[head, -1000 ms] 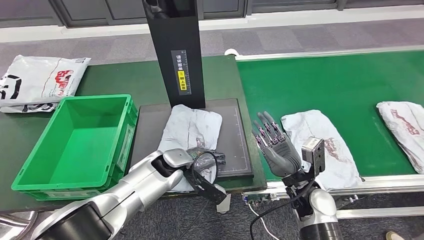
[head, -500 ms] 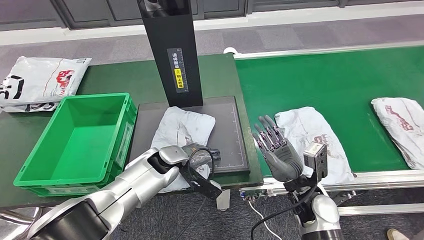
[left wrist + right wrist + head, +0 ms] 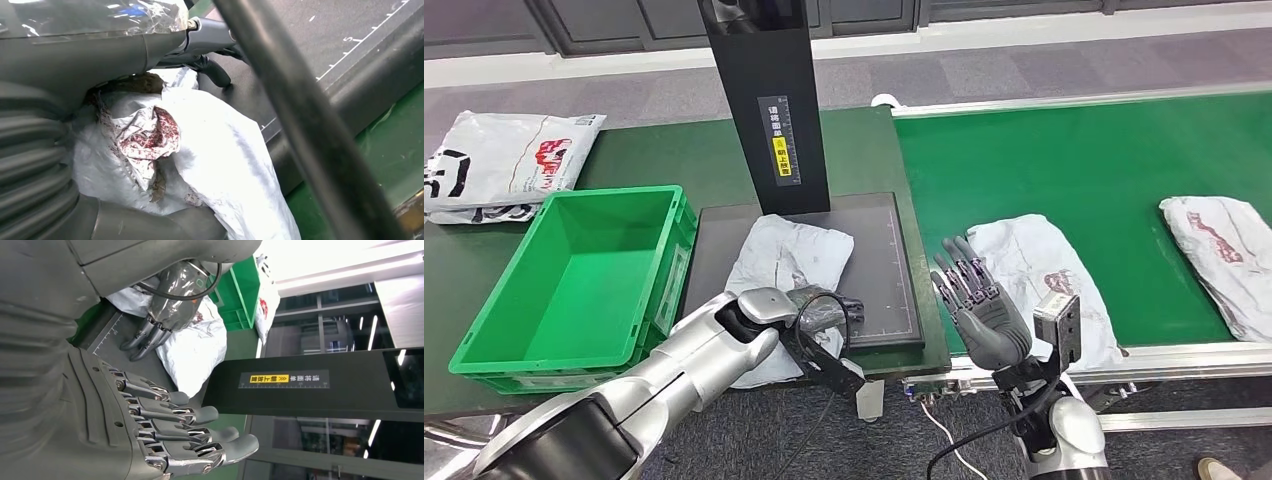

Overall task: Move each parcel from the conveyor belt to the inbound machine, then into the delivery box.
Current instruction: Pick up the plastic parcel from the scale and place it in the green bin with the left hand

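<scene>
A crumpled white parcel (image 3: 789,255) lies on the black plate (image 3: 879,260) of the inbound machine. My left hand (image 3: 824,305) grips its near edge; in the left wrist view the parcel (image 3: 215,150) bunches between the thumb and the dark fingers (image 3: 215,75), whose tips touch the plate. My right hand (image 3: 974,300) is raised with its fingers spread and holds nothing, just left of a second white parcel (image 3: 1039,260) on the green conveyor belt (image 3: 1074,160). A third parcel (image 3: 1219,250) lies farther right on the belt. The green delivery box (image 3: 614,195) stands left of the plate.
The machine's black post (image 3: 764,100) rises at the back of the plate. A white parcel with red print (image 3: 499,160) lies on the dark green table behind the box. The conveyor's metal rail (image 3: 1164,355) runs along its near edge.
The camera has shifted slightly, so the whole scene sits a little to the left. Both hands keep about the same places and poses.
</scene>
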Action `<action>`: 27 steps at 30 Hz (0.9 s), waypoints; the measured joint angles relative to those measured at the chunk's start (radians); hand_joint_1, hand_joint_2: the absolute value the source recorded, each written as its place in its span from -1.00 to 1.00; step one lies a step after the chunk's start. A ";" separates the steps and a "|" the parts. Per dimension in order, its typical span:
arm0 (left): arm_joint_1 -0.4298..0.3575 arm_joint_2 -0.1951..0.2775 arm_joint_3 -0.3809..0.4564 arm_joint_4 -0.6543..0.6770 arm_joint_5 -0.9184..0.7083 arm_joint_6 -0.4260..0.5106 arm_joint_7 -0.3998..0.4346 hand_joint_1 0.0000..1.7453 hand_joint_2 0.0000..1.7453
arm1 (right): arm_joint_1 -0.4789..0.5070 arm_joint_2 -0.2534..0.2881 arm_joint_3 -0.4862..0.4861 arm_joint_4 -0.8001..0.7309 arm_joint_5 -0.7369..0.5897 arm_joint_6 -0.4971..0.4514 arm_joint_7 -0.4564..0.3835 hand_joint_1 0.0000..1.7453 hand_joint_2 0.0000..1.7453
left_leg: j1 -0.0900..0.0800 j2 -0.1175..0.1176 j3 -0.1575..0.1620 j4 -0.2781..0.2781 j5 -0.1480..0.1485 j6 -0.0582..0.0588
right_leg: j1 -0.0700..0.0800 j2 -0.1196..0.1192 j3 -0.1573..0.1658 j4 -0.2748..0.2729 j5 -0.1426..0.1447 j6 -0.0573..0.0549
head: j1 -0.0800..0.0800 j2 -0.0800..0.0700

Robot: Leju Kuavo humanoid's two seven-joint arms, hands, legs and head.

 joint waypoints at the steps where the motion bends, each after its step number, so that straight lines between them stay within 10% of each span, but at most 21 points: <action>1: 0.000 0.001 -0.002 -0.007 0.008 0.000 -0.001 1.00 1.00 | 0.003 -0.002 0.000 -0.003 -0.004 0.000 0.000 -1.00 1.00 | -0.001 -0.002 0.001 0.000 0.003 0.000 | 0.000 0.000 0.000 0.000 0.000 0.001 | 0.000 0.000; 4: 0.001 0.009 -0.008 -0.037 0.042 0.004 0.003 1.00 1.00 | 0.014 -0.013 -0.001 -0.007 -0.019 0.000 -0.001 -1.00 1.00 | 0.001 -0.006 0.004 -0.006 0.059 -0.003 | 0.004 0.000 0.000 0.002 0.000 0.002 | 0.000 0.000; 8: -0.005 0.027 -0.009 -0.094 0.081 0.023 0.046 1.00 1.00 | 0.028 -0.030 -0.001 -0.009 -0.031 0.000 -0.002 -1.00 1.00 | 0.010 -0.008 0.001 -0.027 0.215 -0.032 | 0.010 0.002 -0.006 0.014 -0.005 -0.001 | 0.000 0.000; 27: -0.046 0.090 -0.010 -0.270 0.144 0.070 0.142 1.00 1.00 | 0.090 -0.074 -0.002 -0.028 -0.063 0.000 -0.019 -1.00 1.00 | 0.007 -0.013 -0.006 -0.024 0.214 -0.028 | 0.004 0.005 -0.015 0.016 -0.011 0.006 | 0.000 0.000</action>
